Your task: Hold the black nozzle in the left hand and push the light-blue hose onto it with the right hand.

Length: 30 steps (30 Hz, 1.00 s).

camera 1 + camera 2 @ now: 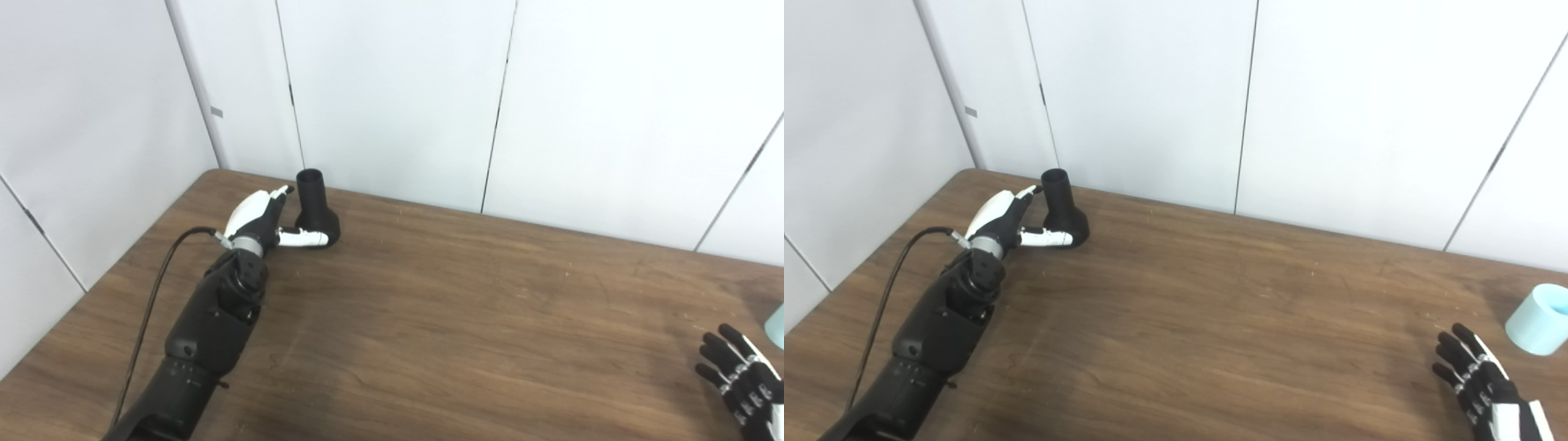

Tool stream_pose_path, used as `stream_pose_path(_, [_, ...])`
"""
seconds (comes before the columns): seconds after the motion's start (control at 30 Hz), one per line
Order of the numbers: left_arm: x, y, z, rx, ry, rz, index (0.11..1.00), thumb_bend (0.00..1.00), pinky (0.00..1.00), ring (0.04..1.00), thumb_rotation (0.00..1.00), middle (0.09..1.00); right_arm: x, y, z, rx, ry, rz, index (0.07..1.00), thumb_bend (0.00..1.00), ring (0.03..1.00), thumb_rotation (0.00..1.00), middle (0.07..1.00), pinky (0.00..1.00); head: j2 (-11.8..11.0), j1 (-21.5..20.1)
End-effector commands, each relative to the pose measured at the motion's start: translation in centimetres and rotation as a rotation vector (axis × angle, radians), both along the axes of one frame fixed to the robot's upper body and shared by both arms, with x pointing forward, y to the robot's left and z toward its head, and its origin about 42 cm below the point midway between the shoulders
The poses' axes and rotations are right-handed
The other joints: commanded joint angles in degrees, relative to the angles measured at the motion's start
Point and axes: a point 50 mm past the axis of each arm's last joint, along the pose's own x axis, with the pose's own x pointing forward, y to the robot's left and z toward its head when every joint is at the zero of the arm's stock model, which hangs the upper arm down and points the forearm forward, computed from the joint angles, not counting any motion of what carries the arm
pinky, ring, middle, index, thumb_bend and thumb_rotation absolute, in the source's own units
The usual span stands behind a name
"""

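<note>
Right robot hand [1482, 383] spread and empty near the counter's [1213, 318] right front edge, just short of the light-blue hose [1536, 318] lying by the right edge. Left robot hand [1013, 223] spread around the upright black nozzle [1062, 208] near the far left corner, thumb at its base, not yet clamped. Best closed low around the flared base, open neck left clear for the hose.

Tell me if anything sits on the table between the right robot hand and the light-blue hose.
Nothing visible does. The right robot hand hovers open just left of the light-blue hose, with only bare wooden table showing between them.
</note>
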Motion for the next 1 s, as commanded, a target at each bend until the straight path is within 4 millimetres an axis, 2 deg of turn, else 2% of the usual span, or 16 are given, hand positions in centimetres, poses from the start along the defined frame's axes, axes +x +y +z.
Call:
stream_pose_path(0.0, [1.3, 0.8, 3.3, 0.06, -0.081, 0.006, 0.944, 1.0, 1.0, 1.0, 0.44, 0.993, -1.5, 0.5, -2.3, 0.022, 0.05, -0.011, 0.899, 0.64, 0.92, 0.99, 0.871, 0.87, 0.1, -0.1])
stream_pose_path(0.47, [2.5, -0.2, 2.2, 0.051, -0.028, -0.001, 0.928, 1.0, 1.0, 1.0, 0.41, 0.969, -1.8, 0.7, -2.2, 0.012, 0.053, -0.017, 0.907, 0.63, 0.949, 0.99, 0.877, 0.91, 0.4, -0.5])
stream_pose_path(0.7, [3.0, -0.9, 2.4, 0.039, -0.012, -0.021, 0.913, 0.98, 1.0, 1.0, 0.39, 0.936, -1.9, 0.5, -2.3, 0.01, 0.055, -0.016, 0.992, 0.62, 0.964, 0.99, 0.893, 0.93, 0.7, -0.5])
stream_pose_path(0.97, [3.4, -1.6, 2.2, 0.034, 0.003, -0.039, 0.885, 0.96, 1.0, 0.995, 0.37, 0.939, -1.9, 0.4, -2.1, 0.02, 0.058, -0.012, 1.0, 0.62, 0.964, 0.99, 0.894, 0.94, 0.9, -0.7])
